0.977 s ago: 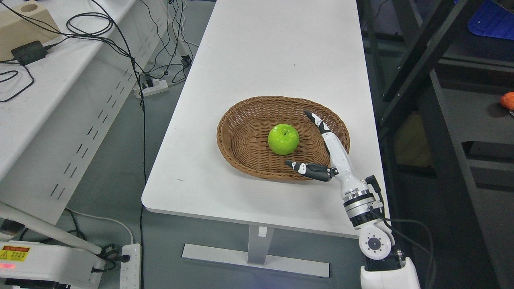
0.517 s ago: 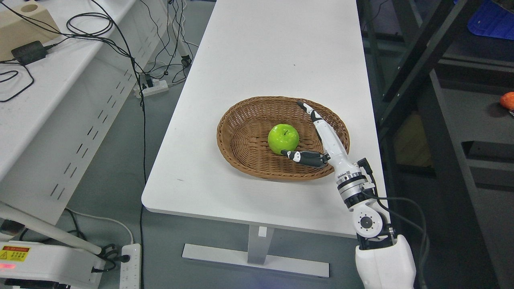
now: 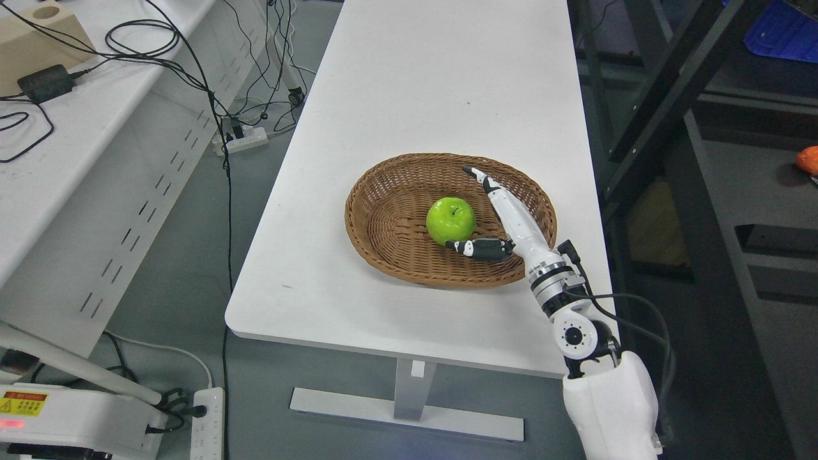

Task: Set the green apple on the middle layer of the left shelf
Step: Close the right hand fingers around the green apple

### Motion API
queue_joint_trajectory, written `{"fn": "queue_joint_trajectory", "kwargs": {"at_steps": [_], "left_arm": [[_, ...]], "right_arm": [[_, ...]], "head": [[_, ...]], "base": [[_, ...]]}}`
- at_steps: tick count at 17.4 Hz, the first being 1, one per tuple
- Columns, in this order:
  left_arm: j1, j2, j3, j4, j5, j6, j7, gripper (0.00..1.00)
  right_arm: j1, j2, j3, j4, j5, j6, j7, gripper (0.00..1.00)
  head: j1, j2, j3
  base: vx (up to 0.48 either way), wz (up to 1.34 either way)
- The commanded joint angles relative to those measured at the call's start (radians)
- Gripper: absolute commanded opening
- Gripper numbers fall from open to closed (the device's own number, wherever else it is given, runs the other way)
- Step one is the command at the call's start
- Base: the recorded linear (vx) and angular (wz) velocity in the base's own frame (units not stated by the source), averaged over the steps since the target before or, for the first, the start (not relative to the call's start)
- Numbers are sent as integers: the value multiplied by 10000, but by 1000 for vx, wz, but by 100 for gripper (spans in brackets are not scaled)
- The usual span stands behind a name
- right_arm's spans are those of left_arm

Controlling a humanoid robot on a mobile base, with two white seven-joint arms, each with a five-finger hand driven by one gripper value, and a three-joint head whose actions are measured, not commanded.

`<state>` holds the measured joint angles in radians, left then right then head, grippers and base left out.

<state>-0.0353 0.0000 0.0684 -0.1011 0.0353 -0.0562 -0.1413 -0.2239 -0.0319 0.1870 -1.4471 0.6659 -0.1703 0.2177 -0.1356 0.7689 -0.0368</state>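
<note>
Here the green apple (image 3: 451, 221) sits upright, stem up, near the middle of a brown wicker basket (image 3: 383, 220), which rests on the white worktop (image 3: 415, 96) toward its near right part. The right hand (image 3: 495, 214) reaches in from the lower right over the basket's right rim. Its fingers (image 3: 505, 201) are extended straight and pass just beside the apple on its right, with their tips over the far inner wall of the basket. The dark thumb (image 3: 476, 248) juts out leftward below the apple, its tip at or very close to the fruit's lower right edge; whether it actually touches cannot be told. The hand is spread and holds nothing, with the apple lying in the gap between thumb and fingers.

To the left stands a second white desk (image 3: 77, 147) strewn with black cables (image 3: 134, 45) and a black power adapter (image 3: 46, 83). On the floor lie white power strips (image 3: 246, 139). At the right stands dark metal shelving (image 3: 664, 115), with an orange object (image 3: 808, 160) at the picture's right edge.
</note>
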Motion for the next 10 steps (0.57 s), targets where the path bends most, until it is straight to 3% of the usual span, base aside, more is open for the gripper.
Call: {"fn": "queue_joint_trajectory", "kwargs": {"at_steps": [1, 10], "left_arm": [[0, 174, -24, 14, 0, -5, 2, 100], [0, 174, 6, -1, 0, -5, 2, 100]], "right_arm": [[-246, -279, 431, 1186, 91, -291, -29, 100], [-399, -279, 600, 1386, 198, -276, -75, 100]], "head": [[0, 0, 0], [0, 0, 0]], "base": [[0, 0], [0, 0]]}}
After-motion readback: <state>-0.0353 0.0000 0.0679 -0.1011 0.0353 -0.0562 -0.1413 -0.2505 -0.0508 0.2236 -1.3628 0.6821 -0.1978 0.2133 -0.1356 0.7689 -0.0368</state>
